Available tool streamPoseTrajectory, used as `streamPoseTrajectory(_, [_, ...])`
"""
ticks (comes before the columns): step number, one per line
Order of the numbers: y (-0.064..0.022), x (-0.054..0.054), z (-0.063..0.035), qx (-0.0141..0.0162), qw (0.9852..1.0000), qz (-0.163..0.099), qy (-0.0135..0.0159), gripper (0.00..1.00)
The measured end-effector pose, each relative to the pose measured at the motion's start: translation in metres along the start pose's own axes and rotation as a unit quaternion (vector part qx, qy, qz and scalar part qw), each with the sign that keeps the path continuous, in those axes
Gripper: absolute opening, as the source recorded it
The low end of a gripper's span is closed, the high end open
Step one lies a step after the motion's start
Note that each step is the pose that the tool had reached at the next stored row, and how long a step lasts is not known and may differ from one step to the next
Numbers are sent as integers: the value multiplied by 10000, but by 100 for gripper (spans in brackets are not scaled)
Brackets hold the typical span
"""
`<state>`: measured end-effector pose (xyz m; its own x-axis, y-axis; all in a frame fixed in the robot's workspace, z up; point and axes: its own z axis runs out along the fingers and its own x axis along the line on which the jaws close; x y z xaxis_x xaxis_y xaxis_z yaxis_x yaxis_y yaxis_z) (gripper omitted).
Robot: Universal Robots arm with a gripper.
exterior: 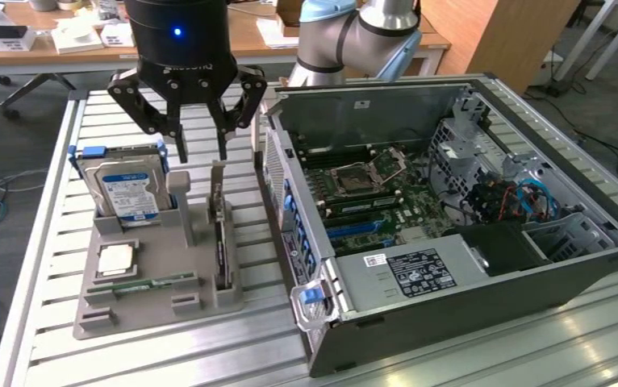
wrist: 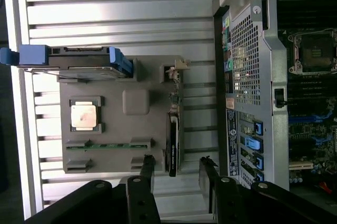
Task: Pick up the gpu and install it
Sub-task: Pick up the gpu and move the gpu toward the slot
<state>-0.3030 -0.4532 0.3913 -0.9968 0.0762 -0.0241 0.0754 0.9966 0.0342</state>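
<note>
The gpu (exterior: 222,242) stands on its edge in a slot of the grey holder (exterior: 142,314), a thin dark card with a pale bracket at its far end. In the wrist view the gpu (wrist: 172,140) appears as a narrow dark strip along the holder's (wrist: 113,89) side nearest the computer. My gripper (exterior: 202,155) hangs open well above the card's body, not touching it. In the wrist view my gripper (wrist: 177,170) has one black finger (wrist: 147,167) on each side of the card's line, with nothing between them.
The open computer case (exterior: 524,266) lies at the exterior view's right, motherboard (exterior: 379,197) exposed, close beside the holder. A blue-labelled hard drive (exterior: 128,192), a CPU (exterior: 116,260) and a RAM stick (exterior: 145,284) share the holder. A slatted metal table (exterior: 56,242) is underneath.
</note>
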Motion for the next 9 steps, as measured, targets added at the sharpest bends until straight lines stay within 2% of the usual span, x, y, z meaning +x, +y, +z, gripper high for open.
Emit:
streamPoseTrajectory(2, [0,0,0,0,10000,0,0,49])
streamPoseTrajectory(3, [0,0,0,0,10000,0,0,55])
streamPoseTrajectory(9, [-1,0,11,0,10000,0,0,55])
